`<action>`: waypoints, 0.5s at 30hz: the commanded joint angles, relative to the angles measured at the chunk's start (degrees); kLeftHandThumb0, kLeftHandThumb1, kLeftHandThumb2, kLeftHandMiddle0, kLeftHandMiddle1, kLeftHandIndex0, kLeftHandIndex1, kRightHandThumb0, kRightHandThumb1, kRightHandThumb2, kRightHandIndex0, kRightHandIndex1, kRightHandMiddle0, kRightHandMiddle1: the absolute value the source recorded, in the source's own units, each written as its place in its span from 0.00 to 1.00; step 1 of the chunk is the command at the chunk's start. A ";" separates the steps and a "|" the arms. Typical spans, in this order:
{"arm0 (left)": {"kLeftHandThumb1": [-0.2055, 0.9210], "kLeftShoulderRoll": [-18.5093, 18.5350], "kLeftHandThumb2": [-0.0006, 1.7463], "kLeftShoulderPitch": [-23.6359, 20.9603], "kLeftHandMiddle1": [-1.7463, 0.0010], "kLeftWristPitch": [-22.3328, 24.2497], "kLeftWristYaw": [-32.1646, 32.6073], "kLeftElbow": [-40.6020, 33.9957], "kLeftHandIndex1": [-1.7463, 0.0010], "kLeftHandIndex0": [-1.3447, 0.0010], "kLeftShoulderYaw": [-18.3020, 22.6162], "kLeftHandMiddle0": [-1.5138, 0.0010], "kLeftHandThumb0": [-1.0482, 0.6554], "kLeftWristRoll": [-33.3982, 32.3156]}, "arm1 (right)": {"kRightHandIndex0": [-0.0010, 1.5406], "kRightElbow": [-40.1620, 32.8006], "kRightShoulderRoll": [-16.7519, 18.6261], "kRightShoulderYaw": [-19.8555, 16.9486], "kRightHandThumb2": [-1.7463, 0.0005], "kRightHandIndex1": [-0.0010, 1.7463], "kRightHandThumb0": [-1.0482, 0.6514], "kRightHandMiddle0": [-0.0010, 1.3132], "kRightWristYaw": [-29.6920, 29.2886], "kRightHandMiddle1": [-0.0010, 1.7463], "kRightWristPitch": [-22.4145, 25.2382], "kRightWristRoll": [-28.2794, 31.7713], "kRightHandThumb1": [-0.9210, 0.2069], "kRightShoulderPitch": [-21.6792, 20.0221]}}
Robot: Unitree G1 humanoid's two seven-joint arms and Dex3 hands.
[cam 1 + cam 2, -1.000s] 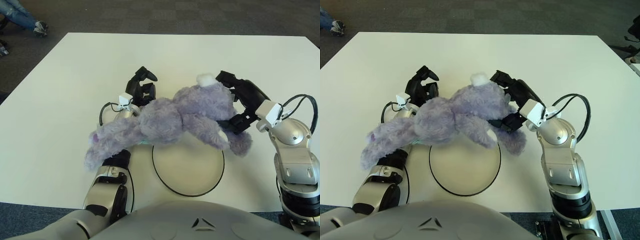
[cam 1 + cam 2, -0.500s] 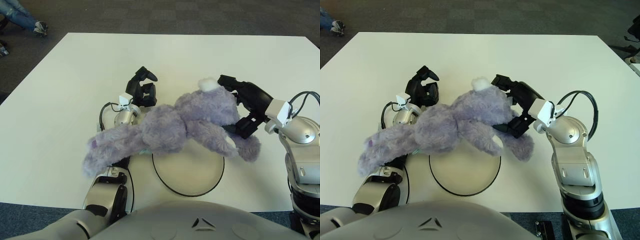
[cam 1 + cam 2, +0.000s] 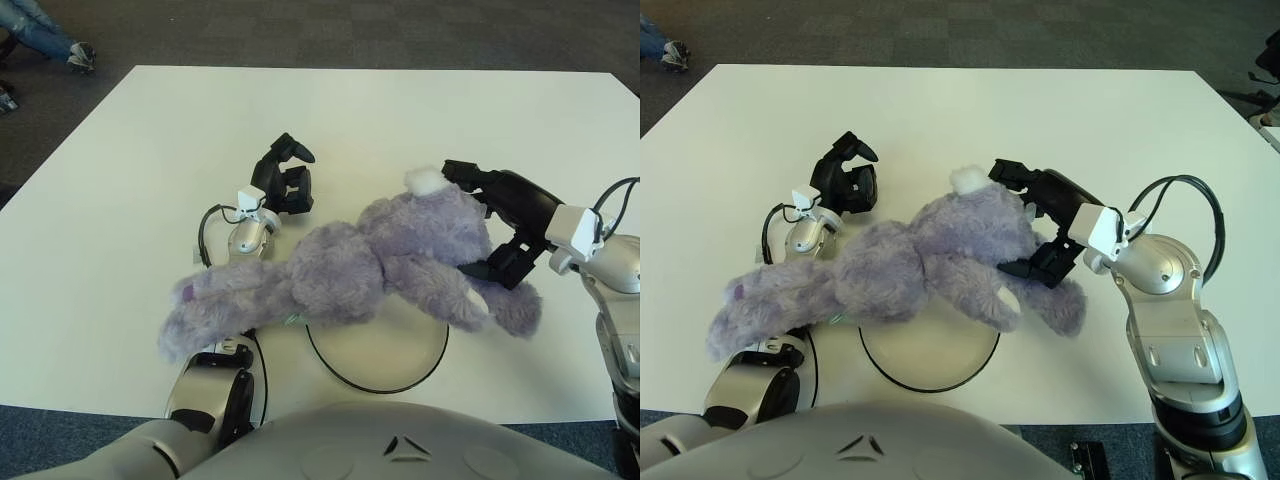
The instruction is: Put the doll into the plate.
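A purple plush doll [image 3: 340, 275] with a white tail lies stretched from left to right, its middle and hind leg over the far edge of the round white plate [image 3: 380, 350] with a black rim. My right hand [image 3: 478, 222] is at the doll's tail end on the right, with fingers above and thumb below, shut on its rear. The doll's head end hangs over my left forearm. My left hand [image 3: 286, 176] shows behind the doll on the left, its fingers loosely curled and holding nothing.
The white table [image 3: 150, 150] stretches wide to the left and far side. Its near edge runs just beyond the plate, close to my torso. Dark carpet lies past the far edge, with a person's feet [image 3: 75, 55] at the top left.
My right hand has moved right and toward me, dragging the doll with it. The doll has sunk lower over the plate. My left hand has stayed put.
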 commanded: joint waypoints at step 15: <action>0.54 0.67 0.70 -0.04 0.00 -0.13 0.00 0.15 0.00 0.59 -0.26 0.20 0.35 0.42 | 0.38 -2.60 -3.32 -1.98 0.28 0.86 0.61 0.54 0.49 0.92 -1.72 3.93 0.59 2.26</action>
